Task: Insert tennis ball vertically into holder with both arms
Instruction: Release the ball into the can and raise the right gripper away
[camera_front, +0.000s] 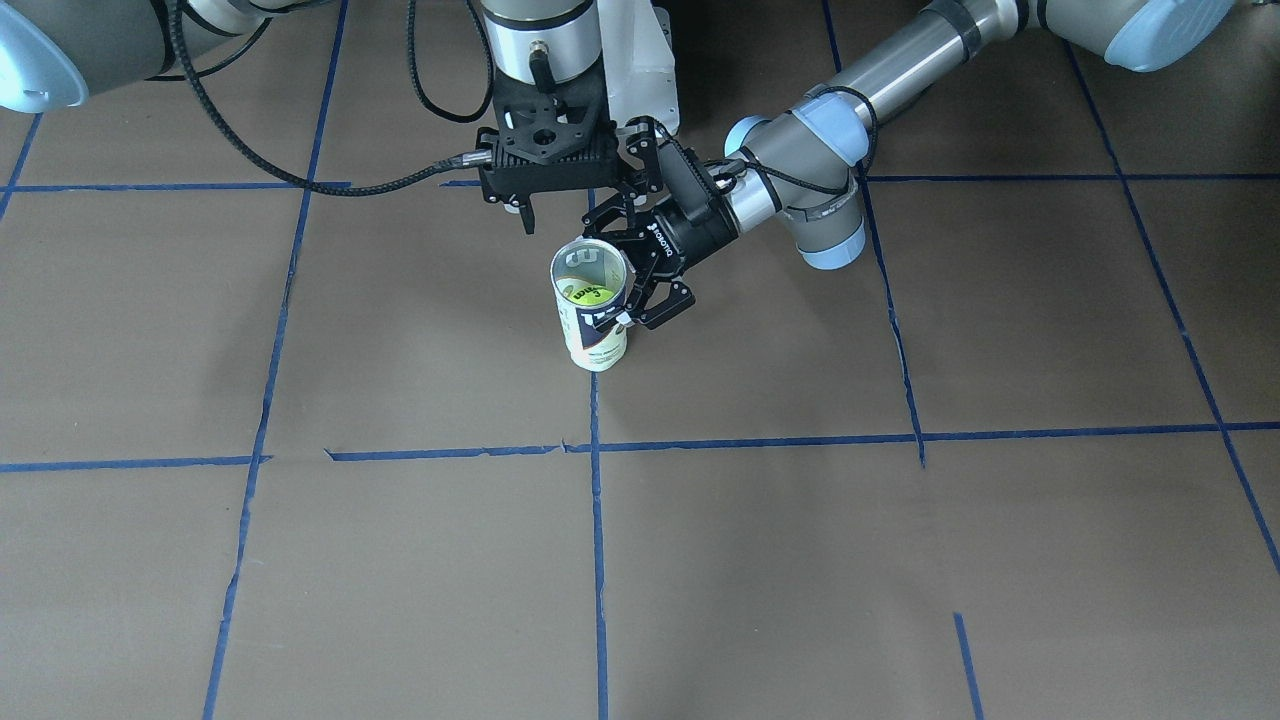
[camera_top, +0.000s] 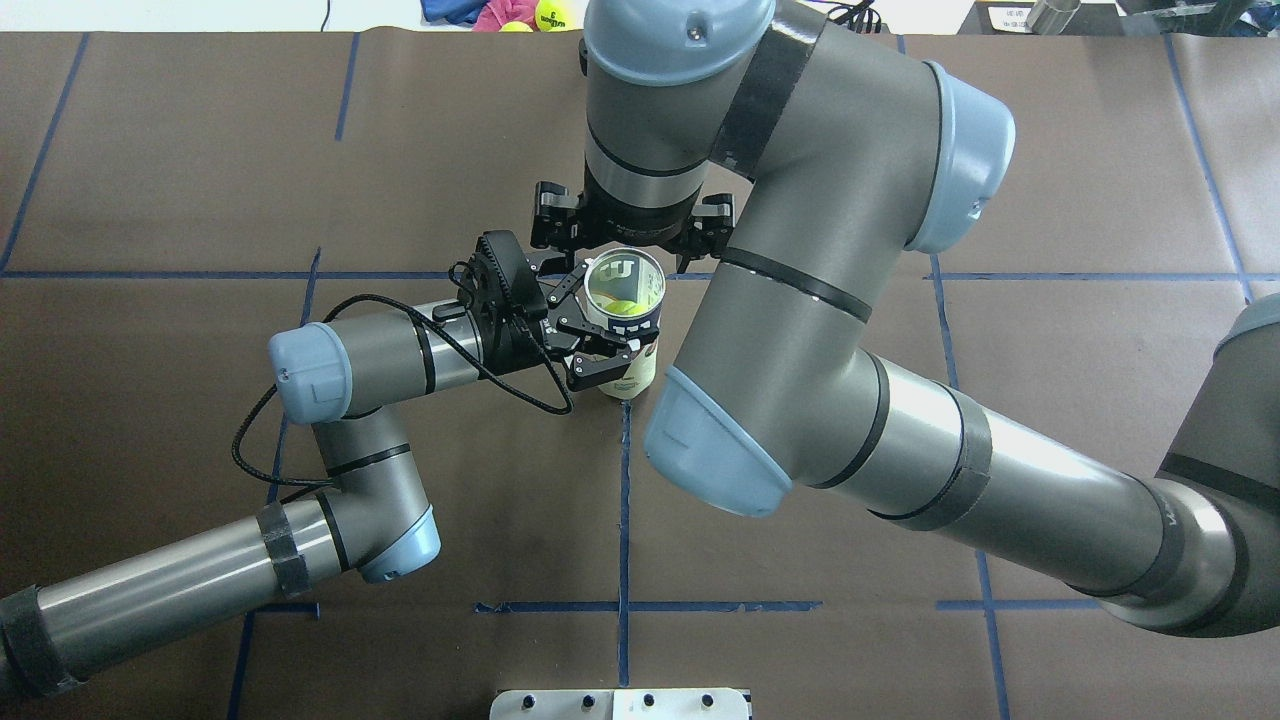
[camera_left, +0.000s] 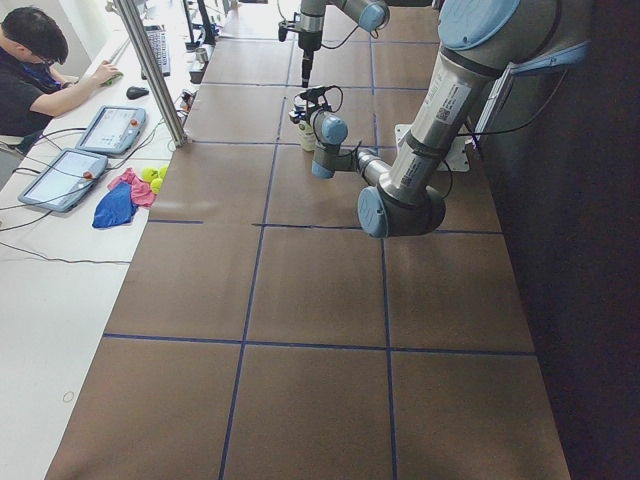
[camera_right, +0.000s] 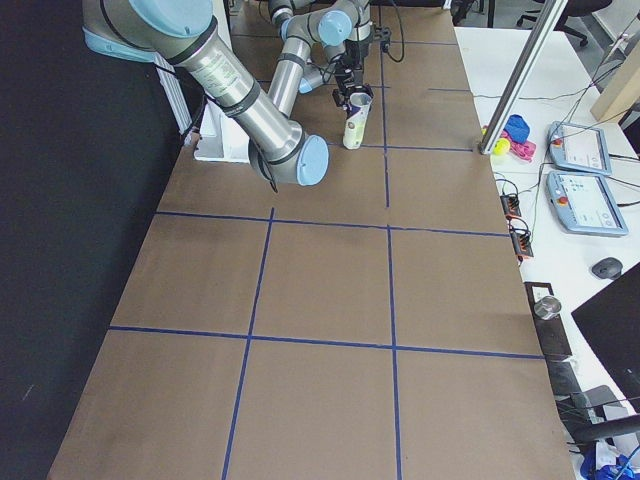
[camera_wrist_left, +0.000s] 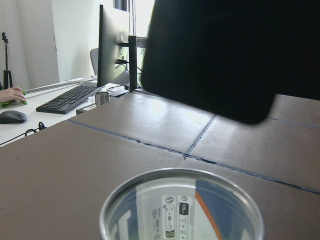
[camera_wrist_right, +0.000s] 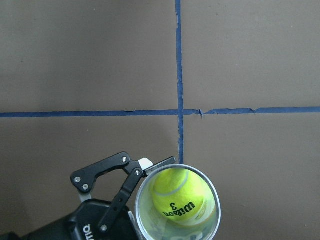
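The holder (camera_front: 596, 340), a clear can with a white and navy label, stands upright on the brown table near a crossing of blue tape lines. The tennis ball (camera_wrist_right: 180, 196) lies inside it, logo up, also visible through the open mouth in the front view (camera_front: 585, 292) and overhead view (camera_top: 622, 308). My left gripper (camera_front: 617, 268) comes in level from the side and is shut on the holder's upper wall. My right gripper (camera_front: 563, 213) hangs over the holder, pointing down, open and holding nothing. Its fingers do not show in the right wrist view.
The right arm's big elbow (camera_top: 780, 300) looms over the holder in the overhead view. Loose tennis balls and coloured cloths (camera_left: 125, 190) lie on the white desk beyond the table's far edge, where a person (camera_left: 30, 60) sits by tablets and a keyboard.
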